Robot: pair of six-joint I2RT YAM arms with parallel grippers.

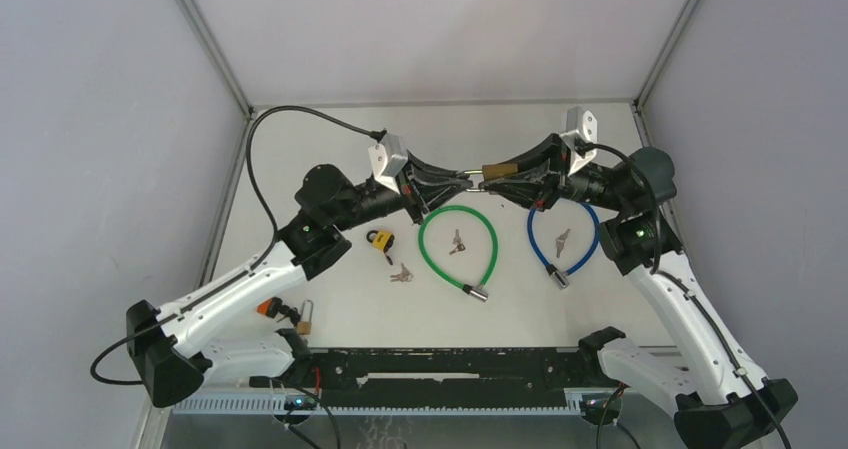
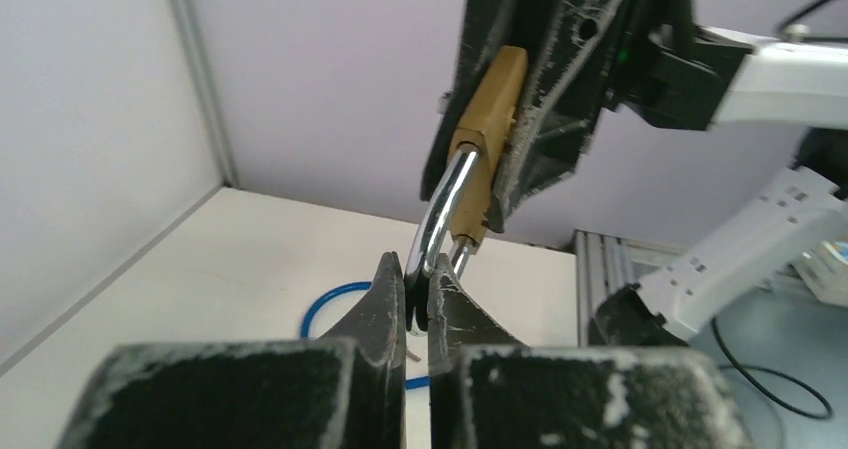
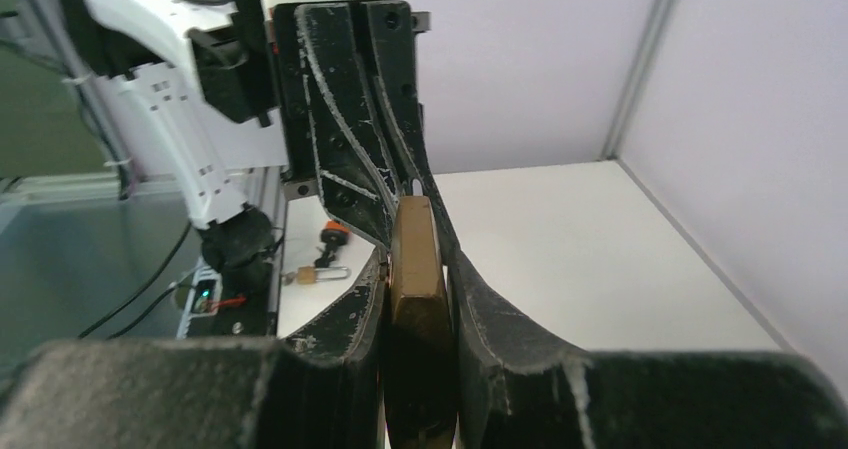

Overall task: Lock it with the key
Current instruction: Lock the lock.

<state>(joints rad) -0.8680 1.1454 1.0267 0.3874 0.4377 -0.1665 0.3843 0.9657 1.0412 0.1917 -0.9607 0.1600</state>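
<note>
While clamping brass padlock [image 3: 415, 314] in right gripper [image 3: 412, 251] and pinching shackle [image 2: 447, 204] in left gripper [image 2: 415, 271]: apparently seating step; next, press shackle squarely home.

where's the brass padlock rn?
Top view, far centre, mid-air: padlock held in the right gripper, its shackle pinched by the left gripper, just beyond the green cable lock.

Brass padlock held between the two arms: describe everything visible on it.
The brass padlock has a slim gold-coloured metal body and a curved silver shackle. It is held above the table, roughly level. The right gripper clamps the body; the left gripper is shut on the shackle's bend. Latched or not: cannot tell.
</note>
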